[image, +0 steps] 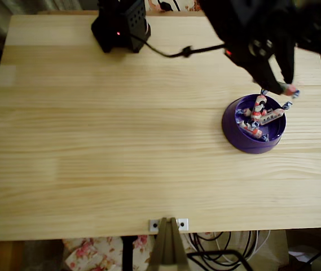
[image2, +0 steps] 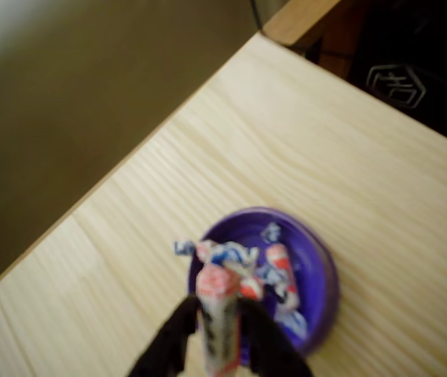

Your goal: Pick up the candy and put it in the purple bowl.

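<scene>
Gripper (image: 283, 80) black, at about 2 o'clock of the overhead view, hanging over the upper rim of the purple bowl (image: 232, 132). It is clenched on the candy (image: 289, 90): in overhead view the sweet sits between the two dark fingertips, pinkish body with a blue-white twist poking out toward 4 o'clock. Candy is just above the bowl's rim at roughly its 1 o'clock edge; height above the bowl can't be judged.

Wrist view: gripper (image2: 221, 330) at 6 o'clock of the frame, two black fingers (image2: 172, 342) pinching the candy (image2: 217, 310) from either side. Candy stands roughly upright between them, white and orange-pink, top end toward 12 o'clock, lower end running off the frame bottom. Directly behind and below it lies the purple bowl (image2: 325, 275), so the held sweet overlaps the bowl's left half in this view.

Bowl rests on the worktop (image: 121, 130), pale wood, at 3 o'clock of the overhead view, near the right edge. Inside it several more wrapped sweets (image: 259, 116) of the same white/orange/blue kind, piled and crossing each other; exact count unclear. Wrist view shows them too (image2: 282, 279), blurred.

Black arm base (image: 121, 25) at 12 o'clock of the overhead view, small red light on it, a black cable (image: 171, 53) running from it toward the arm. Metal bracket (image: 168, 224) at the worktop's 6 o'clock edge.
</scene>
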Controlling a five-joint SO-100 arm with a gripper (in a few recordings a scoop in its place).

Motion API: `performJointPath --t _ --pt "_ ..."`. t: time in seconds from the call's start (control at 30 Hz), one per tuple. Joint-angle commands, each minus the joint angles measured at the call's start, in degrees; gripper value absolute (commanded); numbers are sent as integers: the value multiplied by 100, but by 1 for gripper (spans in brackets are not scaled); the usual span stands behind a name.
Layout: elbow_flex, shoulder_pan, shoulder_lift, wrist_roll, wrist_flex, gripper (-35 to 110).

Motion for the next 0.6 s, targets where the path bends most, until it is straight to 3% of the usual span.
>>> performJointPath --t 0.0,0.57 --pt "-1169 -193 -519 105 -9 -1" --pt "-1345 97 -1608 387 -62 3"
